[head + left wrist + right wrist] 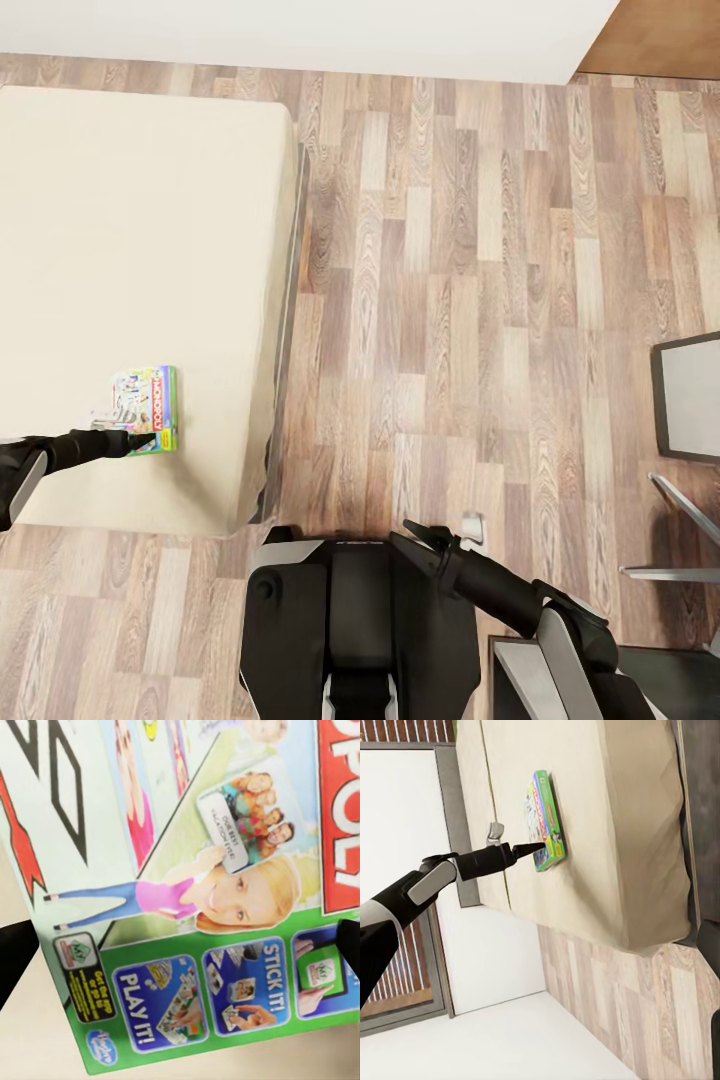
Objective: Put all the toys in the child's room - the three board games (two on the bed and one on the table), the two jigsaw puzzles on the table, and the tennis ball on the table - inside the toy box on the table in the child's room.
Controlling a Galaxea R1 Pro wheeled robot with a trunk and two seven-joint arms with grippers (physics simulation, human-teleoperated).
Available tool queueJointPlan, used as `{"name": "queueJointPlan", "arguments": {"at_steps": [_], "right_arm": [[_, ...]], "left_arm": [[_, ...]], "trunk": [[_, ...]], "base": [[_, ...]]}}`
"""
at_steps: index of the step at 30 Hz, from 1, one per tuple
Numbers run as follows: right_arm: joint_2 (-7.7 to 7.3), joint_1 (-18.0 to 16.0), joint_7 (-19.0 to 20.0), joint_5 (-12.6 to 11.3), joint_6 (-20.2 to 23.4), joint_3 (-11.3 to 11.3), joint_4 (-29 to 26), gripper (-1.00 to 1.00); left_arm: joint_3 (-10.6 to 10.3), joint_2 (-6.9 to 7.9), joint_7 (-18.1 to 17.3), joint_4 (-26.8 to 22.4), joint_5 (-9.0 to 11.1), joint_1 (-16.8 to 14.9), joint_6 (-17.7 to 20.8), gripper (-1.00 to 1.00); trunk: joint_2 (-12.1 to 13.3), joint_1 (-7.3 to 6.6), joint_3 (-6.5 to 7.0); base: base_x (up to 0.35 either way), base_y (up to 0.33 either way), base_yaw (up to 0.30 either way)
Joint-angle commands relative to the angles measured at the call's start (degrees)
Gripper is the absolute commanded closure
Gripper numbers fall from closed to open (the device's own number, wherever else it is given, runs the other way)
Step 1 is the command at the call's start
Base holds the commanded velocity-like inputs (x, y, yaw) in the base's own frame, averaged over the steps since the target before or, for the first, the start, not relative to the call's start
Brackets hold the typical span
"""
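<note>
At the near edge of the head view, the robot's dark trunk (pixel 345 630) is being shown over the wood-plank floor (pixel 480 330), with the right gripper (pixel 425 535) being held just ahead of it; whether its jaws are parted cannot be told. Further out, the left gripper (pixel 140 441) is being reached onto the bed (pixel 140 220), its tip lying at the Monopoly board game (pixel 148 408). In the left wrist view the box (pixel 195 892) is being seen between two dark fingertips (pixel 15 960) at either edge, so the jaws are probably open around it, though contact is not being shown. Beyond the bed, a white wall (pixel 300 35) is being shown.
</note>
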Motion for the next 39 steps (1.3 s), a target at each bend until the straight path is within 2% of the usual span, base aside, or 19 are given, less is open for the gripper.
{"name": "queueJointPlan", "arguments": {"at_steps": [1, 15, 27, 39], "right_arm": [[0.04, -0.02, 0.10, -0.25, 0.41, -0.11, -0.01, -1.00], [-0.13, 0.00, 0.18, -0.43, 0.49, -0.15, -0.01, -1.00], [-0.13, -0.02, 0.19, -0.37, 0.49, -0.16, -0.01, -1.00], [-0.20, -0.01, 0.19, -0.36, 0.49, -0.16, -0.01, -1.00]], "left_arm": [[0.14, -0.29, -0.35, -0.03, 0.47, 0.05, 0.62, -1.00], [0.17, -0.29, -0.52, -0.03, 0.65, 0.09, 0.69, -1.00], [0.38, -0.28, -5.54, -0.03, 0.72, 0.08, 0.98, -1.00], [0.52, -0.29, -6.29, -0.05, 0.88, 0.07, 1.14, -1.00]], "trunk": [[-0.06, 0.06, -0.06], [-0.06, 0.06, -0.06], [-0.06, 0.06, -0.06], [-0.06, 0.06, -0.06]], "base": [[0.000, -0.001, 0.000], [0.000, 0.000, 0.000], [0.000, 0.000, 0.000], [0.000, 0.000, 0.000]]}}
